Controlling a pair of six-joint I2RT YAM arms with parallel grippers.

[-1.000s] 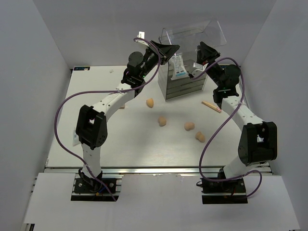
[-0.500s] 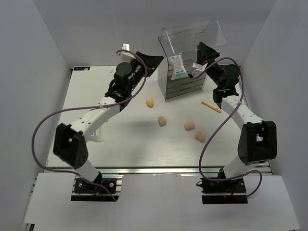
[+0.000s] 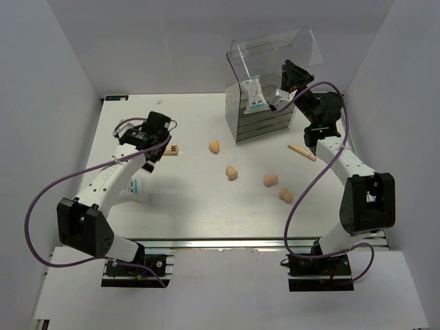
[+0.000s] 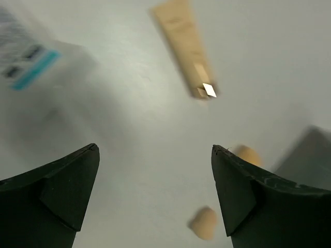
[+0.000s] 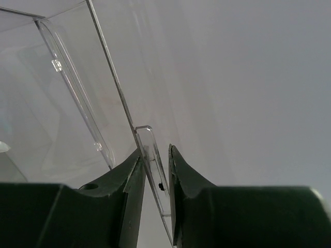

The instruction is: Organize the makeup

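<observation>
Top external view:
- Left gripper (image 3: 157, 133) hangs over the left part of the table (image 3: 192, 206); its opening cannot be told from here.
- Beige squeeze tube (image 3: 172, 150) lies flat just beside it, toward the centre.
- Packet on the table (image 3: 135, 187), white with blue print, lies near the left forearm, partly under it.
- 4 peach sponges, all apart from each other: sponge 1 (image 3: 214, 146) nearest the tube, sponge 2 (image 3: 232, 172) mid-table, sponge 3 (image 3: 270, 180) and sponge 4 (image 3: 286, 196) to the right.
- Peach stick (image 3: 301, 152) lies on the table, right of the drawer box (image 3: 261, 122).
- Packet in the box (image 3: 254, 96) stands tilted in the box's open top.
- Clear lid (image 3: 275, 48) is raised behind the box. Right gripper (image 3: 287, 75) is up at the lid's front edge.

Left wrist view (blurred):
- The 2 black fingers (image 4: 62, 191) are spread wide, with nothing between them.
- Below: the tube at top centre, a packet with a teal stripe at upper left, 2 sponges at lower right.
- A dark shape at the right edge cannot be identified.

Right wrist view:
- The fingers (image 5: 181, 181) are drawn narrow and pinch a thin tab at the edge of the clear lid.
- Transparent panels fill the left; a plain grey wall (image 5: 258, 77) fills the right.
</observation>
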